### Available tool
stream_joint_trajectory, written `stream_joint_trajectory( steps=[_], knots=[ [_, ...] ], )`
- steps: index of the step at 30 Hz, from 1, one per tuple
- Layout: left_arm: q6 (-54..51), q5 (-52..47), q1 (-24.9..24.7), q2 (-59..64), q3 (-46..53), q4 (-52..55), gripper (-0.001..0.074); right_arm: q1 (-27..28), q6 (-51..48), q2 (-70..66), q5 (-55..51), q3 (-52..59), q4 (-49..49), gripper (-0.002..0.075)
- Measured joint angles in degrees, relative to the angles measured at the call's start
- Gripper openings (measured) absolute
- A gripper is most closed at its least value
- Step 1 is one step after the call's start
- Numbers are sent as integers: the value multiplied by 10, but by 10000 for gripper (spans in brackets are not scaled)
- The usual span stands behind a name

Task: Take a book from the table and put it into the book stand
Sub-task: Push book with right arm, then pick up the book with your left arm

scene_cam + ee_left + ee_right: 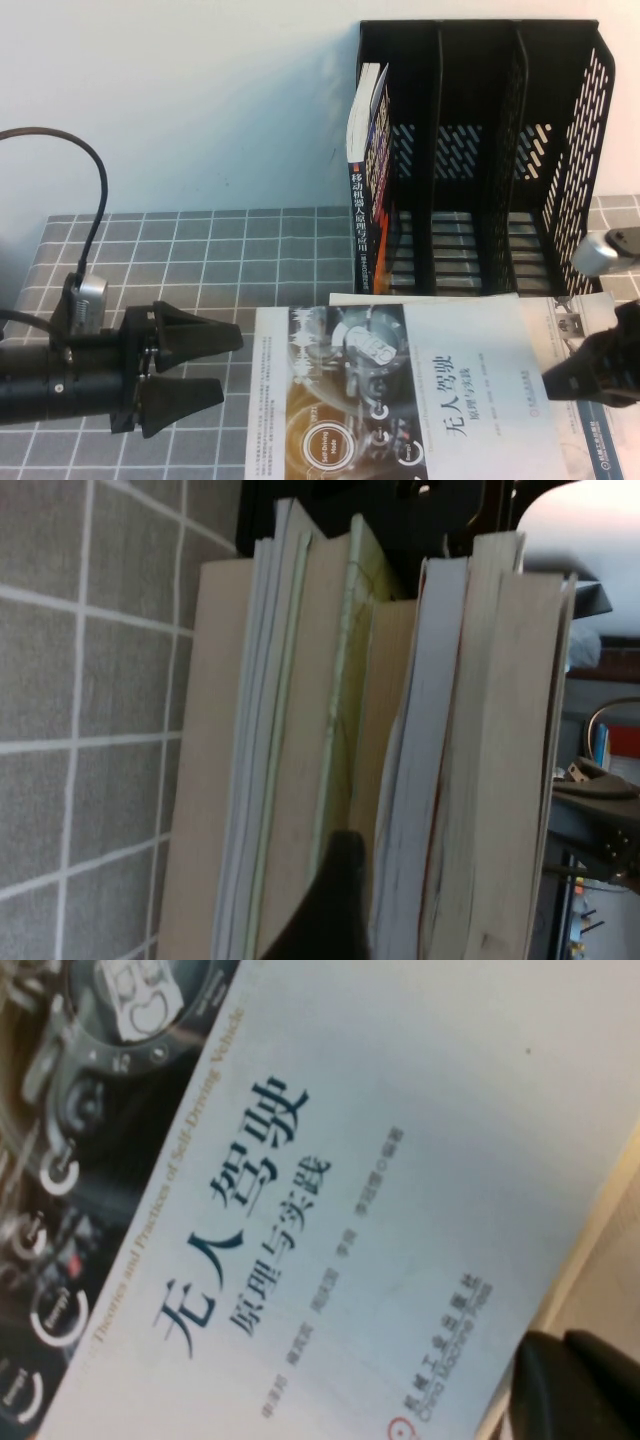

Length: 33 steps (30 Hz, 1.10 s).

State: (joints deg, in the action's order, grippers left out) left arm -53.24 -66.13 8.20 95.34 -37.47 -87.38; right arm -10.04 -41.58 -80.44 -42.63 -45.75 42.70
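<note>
1. Books lie stacked at the near edge of the table; the top book (400, 395) shows a white cover with dark blue Chinese title characters and a dark picture of round dials on its left part
2. Under the top book, a second book (585, 400) sticks out on the right side, its pale cover showing near the right gripper
3. Left gripper (230, 365) hovers low at the left of the stack, its two black fingers (200, 335) spread apart, one above the other in the high view, tips just beside the top book's left edge
4. From the left wrist view, the page edges of the stacked books (400, 760) fill the frame, with one dark fingertip (335, 900) showing in front of them
5. Right gripper (575, 385) sits at the right edge of the stack, over the books' right side; whether its fingers are apart or together, I cannot tell
6. From the right wrist view, the white cover (380, 1210) is seen close up, with a dark finger (580, 1385) at the frame's corner
7. Behind the stack stands the black book stand (480, 160), with three upright compartments and perforated walls
8. One upright book (368, 180) already leans in the stand's leftmost compartment, spine facing forward
9. Grey checked cloth (200, 250) covers the table
</note>
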Motion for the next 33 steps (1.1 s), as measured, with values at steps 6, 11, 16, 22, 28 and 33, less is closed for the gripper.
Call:
stream_joint_trajectory(
  steps=[6, 11, 16, 22, 28, 33],
  knots=[
    [-2, 1, -14, 1, -1, -18, 692, -6, -23, -13, 12, 0, 41, -2],
    [-9, 1, -61, 1, -1, -42, 692, -6, -26, -33, 12, -1, 50, -2],
    [-13, 1, -75, 7, -1, -75, 692, -6, -28, -42, 8, -6, 59, -2],
    [-28, 2, -75, 15, 20, -74, 692, -6, -28, -42, 9, -6, 60, -2],
    [-68, 4, -75, 15, 79, -96, 692, -6, -30, -42, 9, -6, 60, -2],
    [-84, 5, -75, 15, 97, -98, 692, -6, -31, -43, 9, -6, 60, -2]
  ],
)
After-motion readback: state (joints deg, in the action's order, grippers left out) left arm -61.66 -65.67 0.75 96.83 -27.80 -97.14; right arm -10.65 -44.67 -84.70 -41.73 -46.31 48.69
